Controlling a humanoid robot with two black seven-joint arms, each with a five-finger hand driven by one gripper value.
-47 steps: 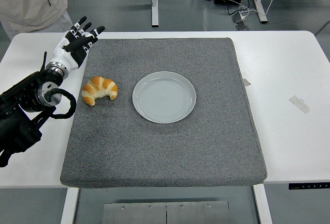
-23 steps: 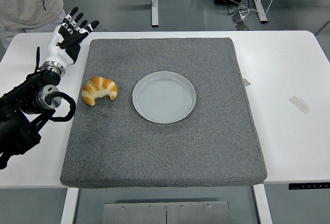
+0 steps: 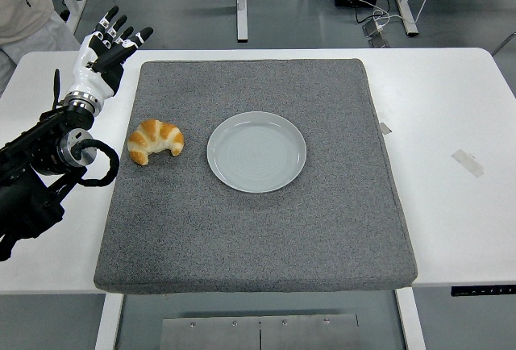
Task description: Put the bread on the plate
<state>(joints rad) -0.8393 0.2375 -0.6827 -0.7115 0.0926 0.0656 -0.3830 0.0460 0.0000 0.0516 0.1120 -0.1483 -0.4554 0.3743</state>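
Left hand (image 3: 103, 53) hovering over the far-left part of the white table (image 3: 451, 108), just beyond the left edge of the grey mat (image 3: 258, 229); fingers (image 3: 113, 23) spread and extended away from the robot, grasping nothing; black left arm (image 3: 40, 164) entering from the left edge, a black cable loop (image 3: 101, 164) hanging at the wrist.

Bread, a croissant (image 3: 155, 140), lying on the mat near its left edge, ends curving toward the near side; it is sitting clear of the hand, nearer to the camera than the fingers and to their right; nothing touching it.

Plate (image 3: 256, 151), pale grey and round, resting on the mat just right of the croissant with a narrow strip of mat showing between them; plate surface bare.

Right arm not showing in the head view.

Two small pieces of tape (image 3: 468, 162) lying on the bare table right of the mat; a person's light-coloured garment (image 3: 20, 3) showing at the top-left corner, behind the table.
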